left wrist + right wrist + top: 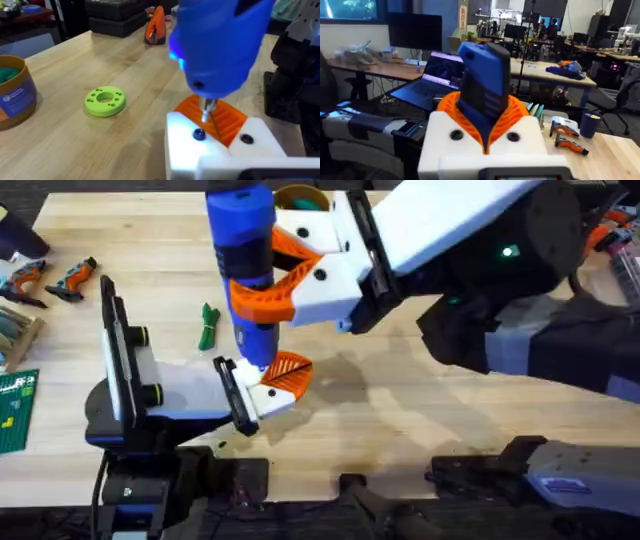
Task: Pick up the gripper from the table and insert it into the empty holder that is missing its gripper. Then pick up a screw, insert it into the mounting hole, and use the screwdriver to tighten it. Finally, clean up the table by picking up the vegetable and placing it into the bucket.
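Screwdriver (243, 260): we see the fat blue tool standing nearly upright over the counter (420, 420), clamped between the orange ribbed pads of the right gripper (268, 280).
Tip: in the left wrist view we see its short metal bit (206, 107) pointing down at the orange ribbed piece (212, 117) seated in the white holder (220, 150); we cannot tell whether it touches a screw.
Holder: it sits at the end of the left arm, low and near the counter's front middle, with two dark holes on its face.
Left gripper (262, 385): closed.
Right gripper: closed around the screwdriver's body, which the right wrist view shows rising between the pads (485, 120).
Vegetable (207, 326): we find the slim dark-green piece lying on the counter, left of the screwdriver and apart from it.
Bucket (302, 198): it stands at the counter's far edge, behind the screwdriver.
Lime-green disc (104, 100): it lies flat on the counter, between the bucket and the holder.
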{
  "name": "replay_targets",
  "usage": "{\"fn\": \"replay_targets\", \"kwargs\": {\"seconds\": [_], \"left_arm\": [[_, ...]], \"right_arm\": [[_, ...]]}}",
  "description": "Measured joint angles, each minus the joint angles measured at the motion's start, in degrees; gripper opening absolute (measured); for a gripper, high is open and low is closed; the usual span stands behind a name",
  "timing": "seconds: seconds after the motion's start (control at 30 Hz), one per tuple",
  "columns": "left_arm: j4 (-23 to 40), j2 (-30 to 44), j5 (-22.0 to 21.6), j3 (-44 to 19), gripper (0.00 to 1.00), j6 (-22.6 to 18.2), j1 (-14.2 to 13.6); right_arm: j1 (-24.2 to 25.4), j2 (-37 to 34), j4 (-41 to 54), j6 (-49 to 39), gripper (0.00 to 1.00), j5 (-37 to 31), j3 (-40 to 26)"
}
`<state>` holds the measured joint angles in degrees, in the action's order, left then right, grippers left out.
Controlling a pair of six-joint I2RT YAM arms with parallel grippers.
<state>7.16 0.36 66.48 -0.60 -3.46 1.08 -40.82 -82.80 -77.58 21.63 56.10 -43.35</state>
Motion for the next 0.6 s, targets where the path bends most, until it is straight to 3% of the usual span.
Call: {"fn": "replay_targets", "kwargs": {"seconds": [0.6], "left_arm": [[0.0,0.0,0.0,0.0,0.004,0.0,0.0]], "right_arm": [[-0.55,-0.61,0.45,-1.12,0.026,0.37,0.0]]}}
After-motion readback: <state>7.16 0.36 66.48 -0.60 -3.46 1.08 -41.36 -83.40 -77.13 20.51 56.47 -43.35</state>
